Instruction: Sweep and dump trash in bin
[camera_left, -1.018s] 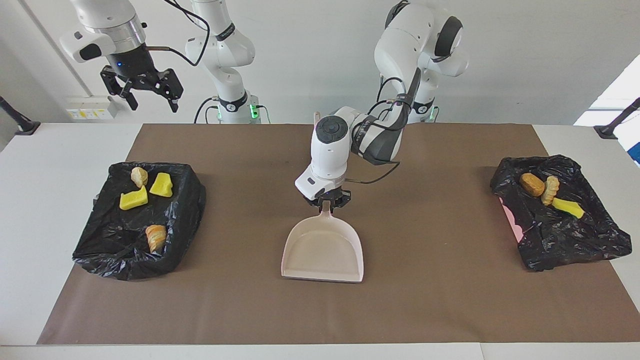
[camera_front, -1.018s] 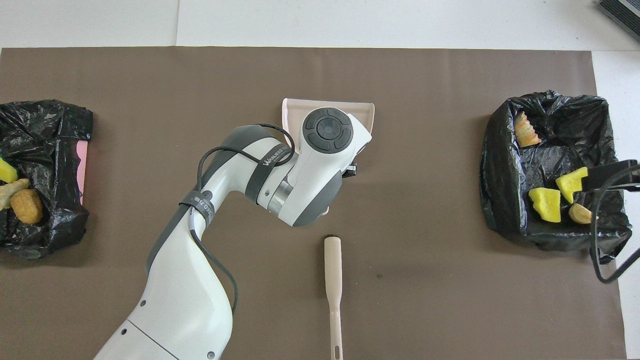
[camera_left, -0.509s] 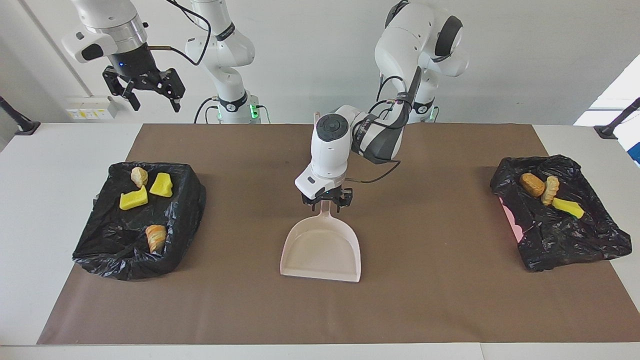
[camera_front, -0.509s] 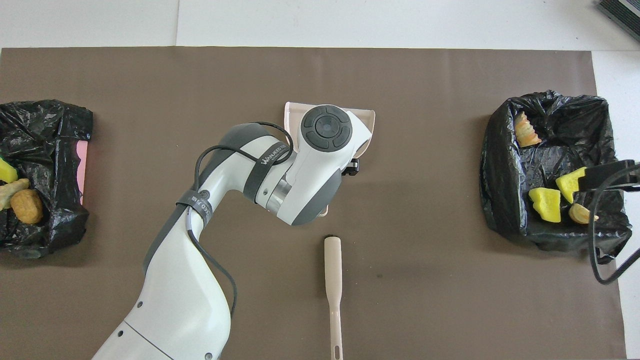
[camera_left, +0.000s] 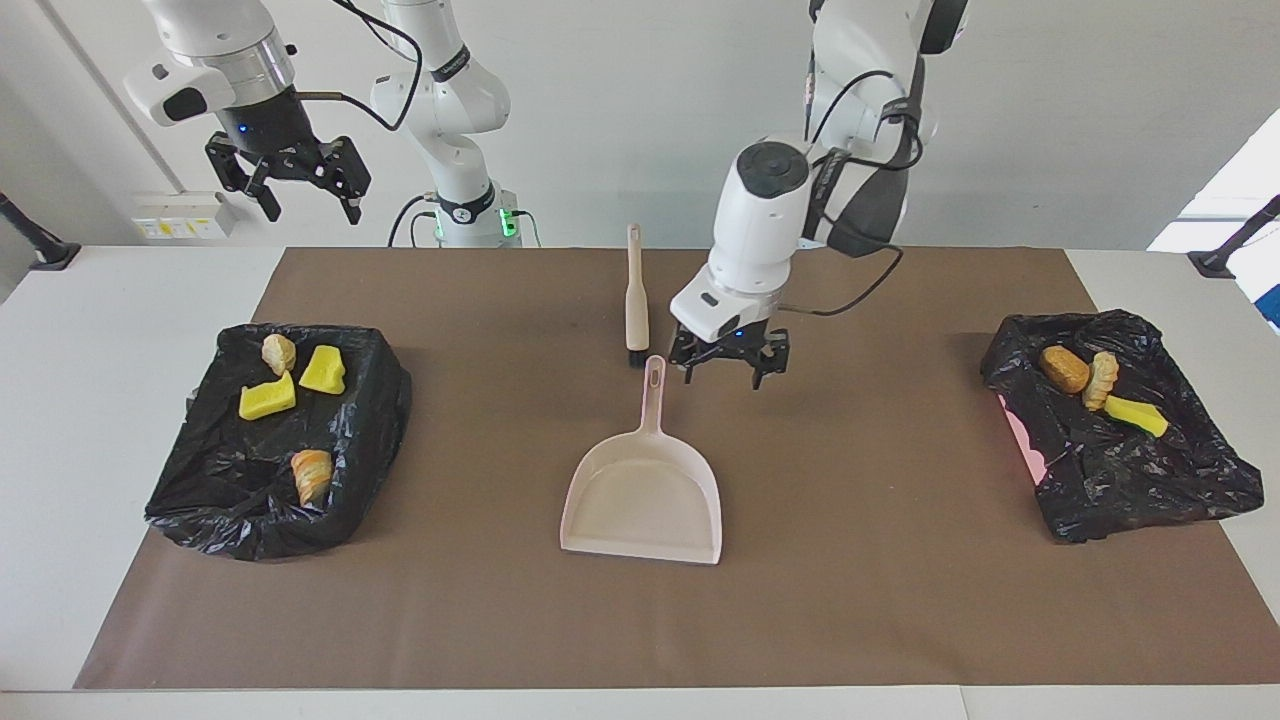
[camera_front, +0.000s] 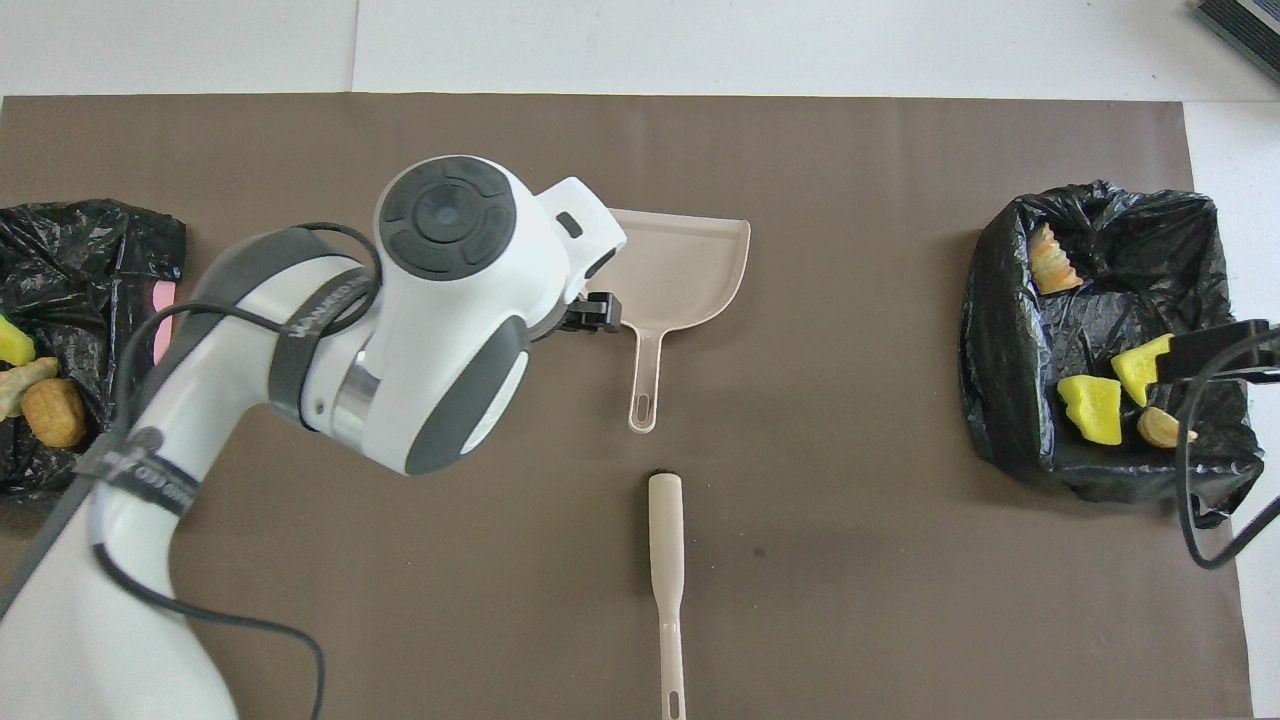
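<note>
The trash lies in two black-bagged bins. The bin (camera_left: 200, 490) at the right arm's end holds two yellow sponge chunks (camera_left: 267, 400), a beige lump (camera_left: 279, 352) and an orange-beige lump (camera_left: 311, 475). The bin (camera_left: 1180, 480) at the left arm's end holds an orange-brown lump (camera_left: 1063, 368), a beige lump (camera_left: 1102, 378) and a yellow chunk (camera_left: 1135, 415). My left gripper (camera_left: 725, 372) is open and empty, well above the mat beside the dustpan's handle. My right gripper (camera_left: 310, 205) is open and empty, high over its end's bin.
The beige dustpan (camera_left: 645, 490) lies flat mid-mat, handle toward the robots; it also shows in the overhead view (camera_front: 690, 265). The beige hand brush (camera_left: 636, 300) lies nearer to the robots, in line with the handle (camera_front: 666, 560). Brown mat (camera_left: 860, 600) covers the table.
My left gripper has let go of the dustpan's handle, risen and drawn away toward the left arm's end. The dustpan stays on the mat. The right gripper has stayed still.
</note>
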